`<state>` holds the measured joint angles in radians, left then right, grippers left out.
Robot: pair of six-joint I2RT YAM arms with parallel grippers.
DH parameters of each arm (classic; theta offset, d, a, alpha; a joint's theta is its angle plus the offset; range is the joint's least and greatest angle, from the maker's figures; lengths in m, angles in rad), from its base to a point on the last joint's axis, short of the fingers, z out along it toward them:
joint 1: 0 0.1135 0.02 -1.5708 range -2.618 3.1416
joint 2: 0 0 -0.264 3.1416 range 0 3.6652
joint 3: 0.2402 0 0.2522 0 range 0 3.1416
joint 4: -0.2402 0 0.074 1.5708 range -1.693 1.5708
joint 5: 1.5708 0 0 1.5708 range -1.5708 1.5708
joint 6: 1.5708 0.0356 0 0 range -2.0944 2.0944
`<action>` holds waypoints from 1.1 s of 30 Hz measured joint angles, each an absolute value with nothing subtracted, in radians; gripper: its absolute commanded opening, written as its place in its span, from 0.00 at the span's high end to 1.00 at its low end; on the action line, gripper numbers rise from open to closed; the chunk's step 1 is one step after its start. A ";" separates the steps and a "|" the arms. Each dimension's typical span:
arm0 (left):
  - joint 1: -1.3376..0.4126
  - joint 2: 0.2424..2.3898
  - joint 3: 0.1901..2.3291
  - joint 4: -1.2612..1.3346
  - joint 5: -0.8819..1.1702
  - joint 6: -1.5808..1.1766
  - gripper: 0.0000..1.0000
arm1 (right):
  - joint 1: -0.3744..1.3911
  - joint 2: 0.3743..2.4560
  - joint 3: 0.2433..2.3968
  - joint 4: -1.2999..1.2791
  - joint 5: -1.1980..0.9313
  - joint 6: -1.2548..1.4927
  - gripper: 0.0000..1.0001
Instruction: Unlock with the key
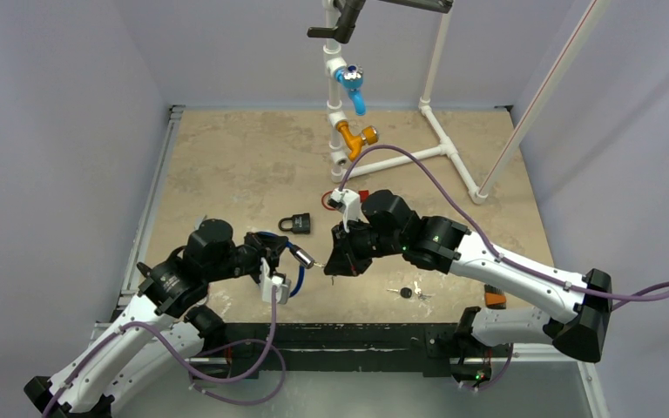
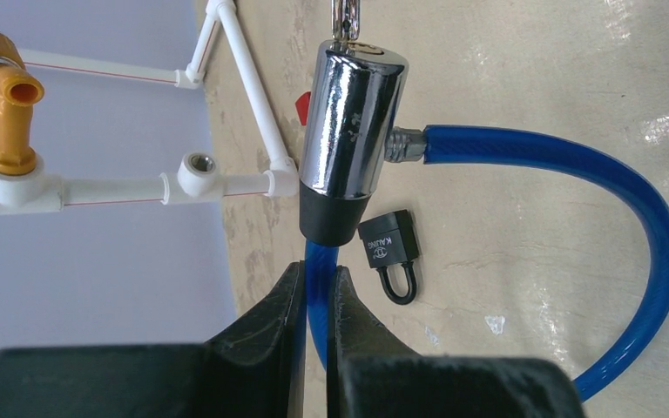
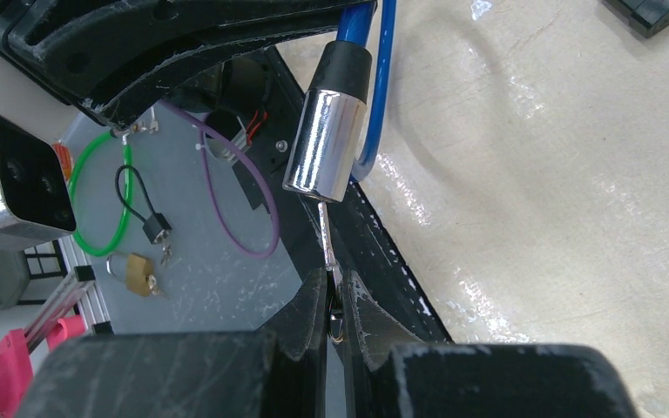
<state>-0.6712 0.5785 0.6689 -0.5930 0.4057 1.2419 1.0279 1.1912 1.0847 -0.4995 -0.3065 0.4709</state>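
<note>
The lock is a blue cable (image 2: 575, 165) with a chrome cylinder (image 2: 348, 122) capped in black rubber. My left gripper (image 2: 318, 270) is shut on the cable just below the cylinder and holds it above the table (image 1: 226, 165). From the right, my right gripper (image 3: 334, 280) is shut on the head of a small silver key (image 3: 327, 235). The key's blade reaches the open end of the cylinder (image 3: 322, 144) and looks to be inside the keyhole. In the top view both grippers meet near the table's front middle, the cylinder (image 1: 303, 257) between them.
A black padlock (image 1: 296, 224) lies flat just behind the grippers. Loose keys (image 1: 408, 293) lie near the front edge on the right. A white pipe frame with a blue valve (image 1: 353, 87) and an orange valve (image 1: 354, 137) stands at the back. A brass padlock (image 3: 139, 274) lies on the grey plate off the table.
</note>
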 measured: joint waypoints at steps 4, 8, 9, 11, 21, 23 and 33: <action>-0.676 0.581 0.669 -0.595 0.396 1.241 1.00 | 1.034 1.198 1.085 -0.498 -0.306 0.471 1.00; -0.675 0.585 0.669 -0.601 0.384 1.233 1.00 | 1.039 1.216 1.085 -0.493 -0.305 0.471 1.00; -0.676 0.587 0.669 -0.601 0.381 1.230 1.00 | 1.039 1.220 1.085 -0.492 -0.304 0.471 1.00; -0.676 0.591 0.669 -0.600 0.378 1.216 1.00 | 1.040 1.224 1.085 -0.492 -0.300 0.471 1.00; -0.676 0.595 0.669 -0.601 0.361 1.188 1.00 | 1.045 1.219 1.077 -0.477 -0.263 0.474 1.00; -0.676 0.593 0.669 -0.601 0.360 1.188 1.00 | 1.047 1.214 1.073 -0.477 -0.250 0.475 1.00; -0.677 0.569 0.669 -0.612 0.360 1.191 1.00 | 1.047 1.206 1.071 -0.478 -0.218 0.476 1.00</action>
<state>-0.6765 0.5690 0.6689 -0.6121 0.3603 1.1912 1.0473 1.2060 1.0710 -0.4778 -0.2184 0.4755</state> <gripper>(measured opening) 0.059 0.031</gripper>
